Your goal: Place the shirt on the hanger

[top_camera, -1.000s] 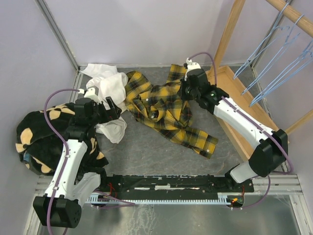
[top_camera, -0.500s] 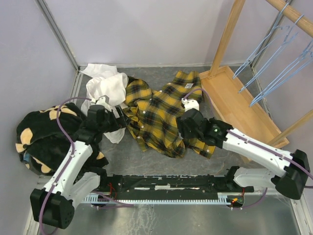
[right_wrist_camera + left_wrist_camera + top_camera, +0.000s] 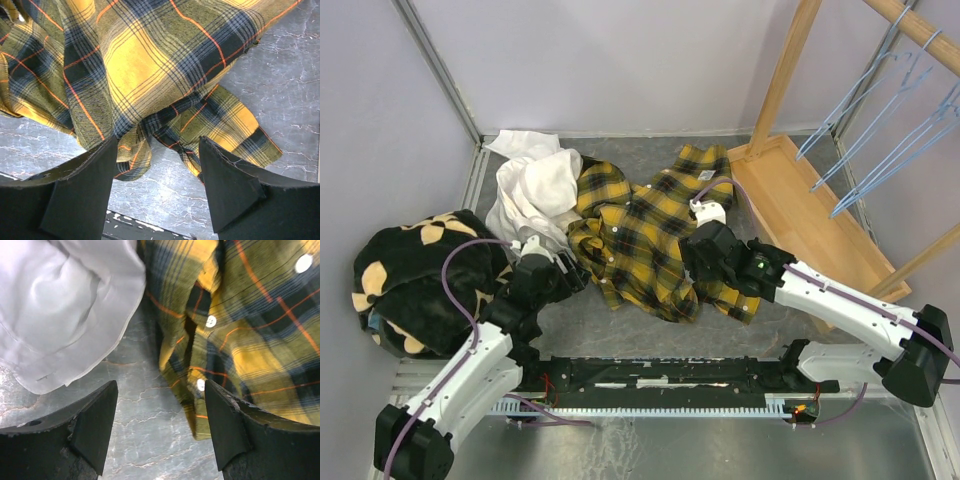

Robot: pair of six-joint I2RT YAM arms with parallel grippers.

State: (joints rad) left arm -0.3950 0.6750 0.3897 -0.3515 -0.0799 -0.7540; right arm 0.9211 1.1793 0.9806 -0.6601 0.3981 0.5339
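The yellow and black plaid shirt [image 3: 640, 230] lies crumpled on the grey table, partly folded over itself. My right gripper [image 3: 708, 288] hangs open over the shirt's near hem. In the right wrist view the plaid cloth [image 3: 140, 60] lies beyond the gripper [image 3: 157, 185], with bare table between the fingers. My left gripper [image 3: 568, 273] is open at the shirt's left edge. Its wrist view shows the gripper [image 3: 160, 430] over bare table, with the button placket [image 3: 250, 330] by the right finger. Light-blue wire hangers [image 3: 847, 108] hang on the rack at the far right.
A white garment [image 3: 535, 190] lies bunched against the shirt's left side, also in the left wrist view [image 3: 65, 305]. A black fleece with tan patches [image 3: 410, 280] sits at the left wall. The wooden rack's base tray [image 3: 810, 225] stands to the right.
My right gripper pulled the shirt from the far side toward the near edge, then opened and let it go. My left arm drew back nearer, to the shirt's left edge, and its jaws narrowed slightly.
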